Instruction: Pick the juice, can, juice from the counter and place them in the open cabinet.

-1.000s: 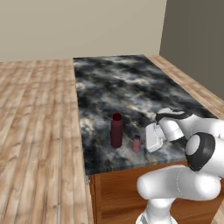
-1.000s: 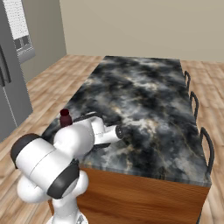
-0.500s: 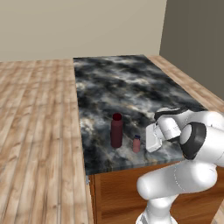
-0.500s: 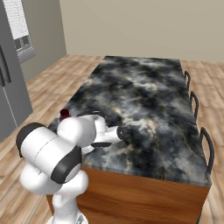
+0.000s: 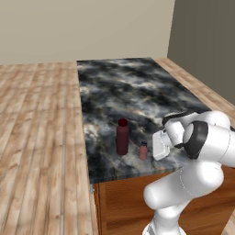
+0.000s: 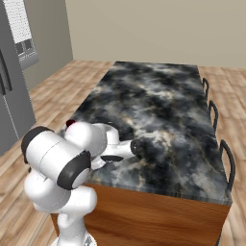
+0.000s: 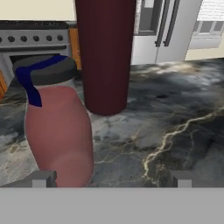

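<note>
We see our gripper, fingers spread wide, low over the marbled stone counter, facing a rounded pink juice bottle beside a tall maroon cylinder.

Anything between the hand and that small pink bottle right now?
Nothing: in the hand view the small pink bottle stands just past the hand, toward one fingertip, over bare counter. The tall maroon bottle stands behind it.
</note>
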Available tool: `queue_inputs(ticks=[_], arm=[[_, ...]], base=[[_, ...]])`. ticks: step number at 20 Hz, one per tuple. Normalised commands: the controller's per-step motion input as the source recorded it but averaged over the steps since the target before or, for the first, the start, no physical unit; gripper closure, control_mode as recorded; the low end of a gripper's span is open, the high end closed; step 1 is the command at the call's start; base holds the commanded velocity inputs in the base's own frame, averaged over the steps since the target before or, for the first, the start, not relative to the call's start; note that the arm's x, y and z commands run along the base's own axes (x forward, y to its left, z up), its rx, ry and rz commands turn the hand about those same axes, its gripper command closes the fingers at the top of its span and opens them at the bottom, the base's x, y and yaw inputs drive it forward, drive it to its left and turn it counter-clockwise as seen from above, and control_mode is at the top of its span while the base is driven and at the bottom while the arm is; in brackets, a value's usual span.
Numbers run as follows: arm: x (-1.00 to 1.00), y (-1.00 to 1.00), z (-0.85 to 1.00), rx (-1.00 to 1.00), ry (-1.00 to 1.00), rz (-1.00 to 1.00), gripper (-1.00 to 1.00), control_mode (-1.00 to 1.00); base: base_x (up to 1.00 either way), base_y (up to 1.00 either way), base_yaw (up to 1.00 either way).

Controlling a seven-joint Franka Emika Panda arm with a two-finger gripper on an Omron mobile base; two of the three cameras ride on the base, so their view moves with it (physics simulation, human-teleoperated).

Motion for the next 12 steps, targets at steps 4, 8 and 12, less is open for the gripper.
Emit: queue_inputs(ticks=[4,8,12], arm=[[0.0,0.12,-0.03,0.01,0.0,0.0,-1.0,-1.0],[0.04,0.11,0.0,0.01,0.0,0.0,-1.0,-1.0],[0.02,0.09,-0.02,0.02,0.0,0.0,-1.0,-1.0]], base=[[0.0,0.0,0.0],[0.0,0.0,0.0],[0.0,0.0,0.0]])
